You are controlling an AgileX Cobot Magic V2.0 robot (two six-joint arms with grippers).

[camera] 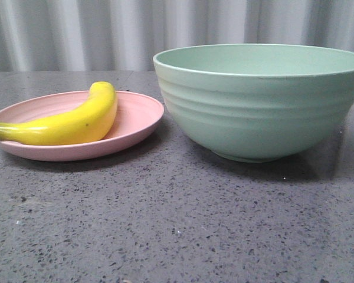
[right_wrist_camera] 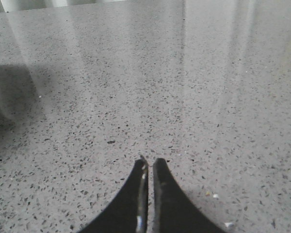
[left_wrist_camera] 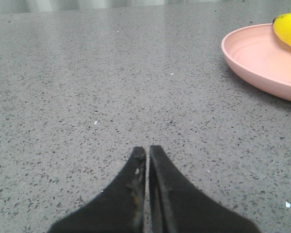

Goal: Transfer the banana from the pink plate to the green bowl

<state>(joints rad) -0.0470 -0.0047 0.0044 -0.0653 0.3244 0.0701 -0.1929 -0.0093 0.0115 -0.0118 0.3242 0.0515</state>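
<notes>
We see the banana (camera: 65, 122) lying on the pink plate (camera: 138, 121), left of the green bowl (camera: 259, 100), untouched. Our left gripper (left_wrist_camera: 147, 149) and right gripper (right_wrist_camera: 149, 161) hover over bare tabletop (camera: 177, 224), fingers together, probably before any reach.

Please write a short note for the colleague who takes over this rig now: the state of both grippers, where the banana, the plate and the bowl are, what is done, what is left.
Left gripper: shut, empty, low over the speckled grey table, the plate ahead of it.
Right gripper: shut, empty, over bare table.
The glossy yellow curved banana lies on the shallow pale pink plate, on the left in the front view.
The deep mint-green ridged bowl stands to the plate's right.
Done: nothing; banana not grasped.
Left: open a gripper, grasp the banana, lift it, place it in the bowl.
</notes>
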